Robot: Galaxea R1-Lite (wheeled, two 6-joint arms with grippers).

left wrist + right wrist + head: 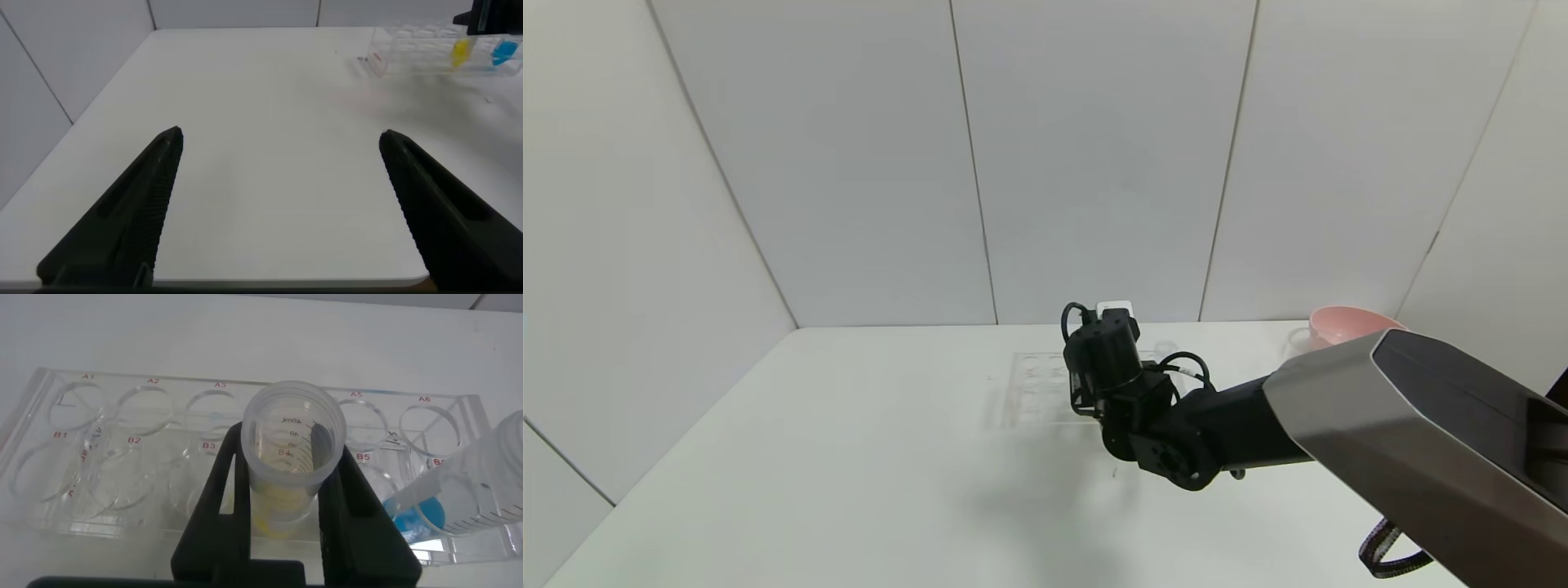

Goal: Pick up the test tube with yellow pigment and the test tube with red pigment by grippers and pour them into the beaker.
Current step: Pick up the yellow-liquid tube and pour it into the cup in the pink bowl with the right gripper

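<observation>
The right end effector (286, 508) grips the clear yellow-tipped test tube (288, 461) in the clear many-holed plastic rack (57, 449) mid-counter. A tilted lift could snag the rack or jostle the neighbouring blue-tipped tube (458, 498). The left end effector (282, 204) hangs wide open, holding nothing.

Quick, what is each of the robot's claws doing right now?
Left gripper: open, holding nothing, above the table.
Right gripper: closed on the test tube with yellow pigment at the rack.
</observation>
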